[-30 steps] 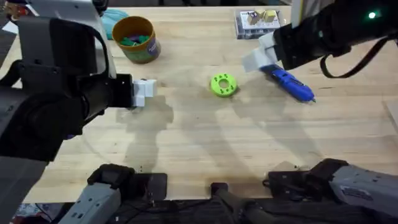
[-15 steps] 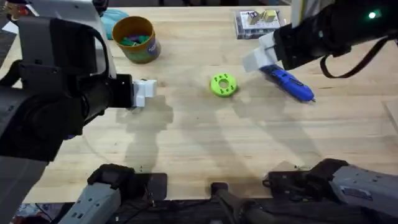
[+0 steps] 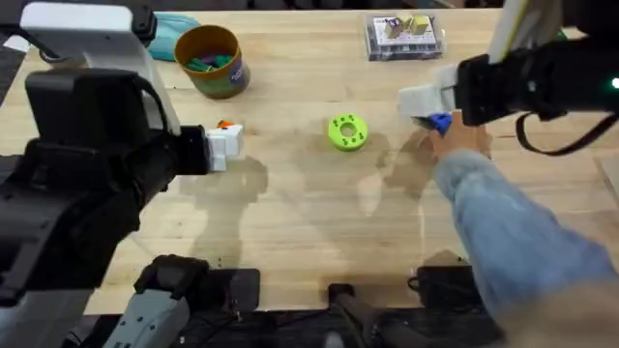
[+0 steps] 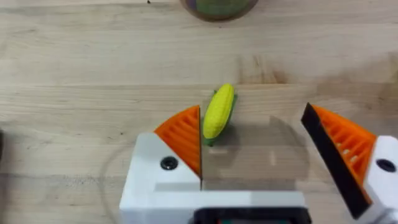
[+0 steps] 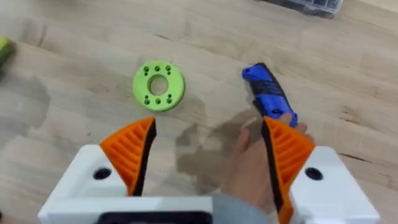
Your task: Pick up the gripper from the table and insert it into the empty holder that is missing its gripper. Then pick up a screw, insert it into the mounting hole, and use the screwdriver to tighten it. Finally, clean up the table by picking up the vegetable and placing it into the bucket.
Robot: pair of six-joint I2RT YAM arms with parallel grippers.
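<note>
The light wooden table [image 3: 319, 222] shows long straight grain. The left gripper [image 4: 258, 140], white blocks with orange ribbed triangular pads, hangs open above the small oblong yellow vegetable [image 4: 218, 112], whose bumpy body and green end lie just beside the left pad. At the far left stands the round mustard-yellow bucket [image 3: 213, 60], with small green pieces inside and a teal fabric pouch [image 3: 176, 32] behind it. Near the table's middle lies a bright green round disc with holes [image 3: 348, 131]. The right gripper [image 5: 208, 146] is spread wide over the thick blue cylindrical screwdriver [image 5: 267, 99], which a person's hand [image 5: 252, 163] in a blue denim sleeve [image 3: 513, 232] is touching. A clear plastic box [image 3: 404, 35] sits at the back, just right of centre.
</note>
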